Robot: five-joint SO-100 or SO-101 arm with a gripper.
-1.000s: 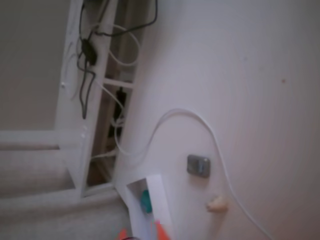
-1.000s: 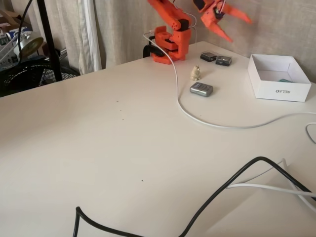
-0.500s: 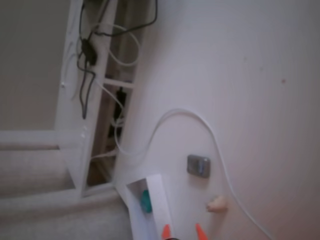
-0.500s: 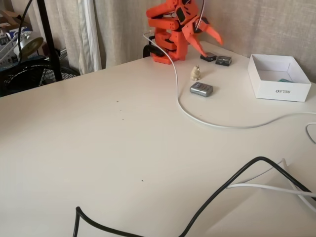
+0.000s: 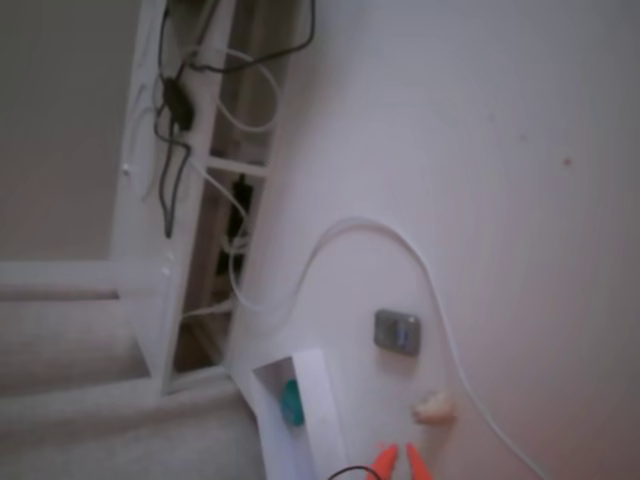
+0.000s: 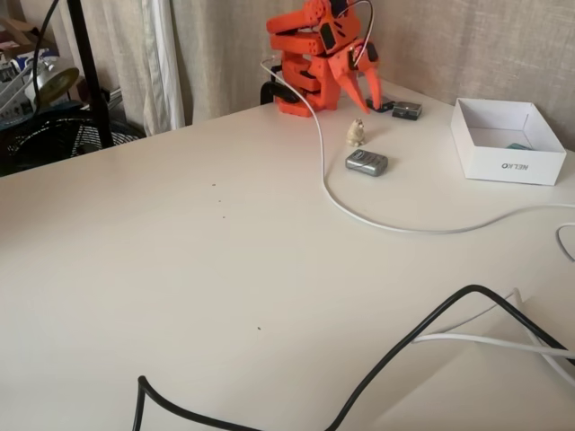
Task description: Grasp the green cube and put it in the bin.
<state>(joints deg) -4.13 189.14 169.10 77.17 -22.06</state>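
Well, we see the green cube (image 5: 291, 402) already lying in the bin (image 6: 501, 165), well off from our gripper (image 6: 363, 101), its fingers nearly together, grasping nothing.

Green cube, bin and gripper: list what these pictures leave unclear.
- Green cube: blurred in the fixed view from above; in the other fixed view only a sliver shows over the bin's front wall.
- Bin: cut off by the bottom edge in the view from above.
- Gripper: only its orange fingertips enter that view; they stand close together.
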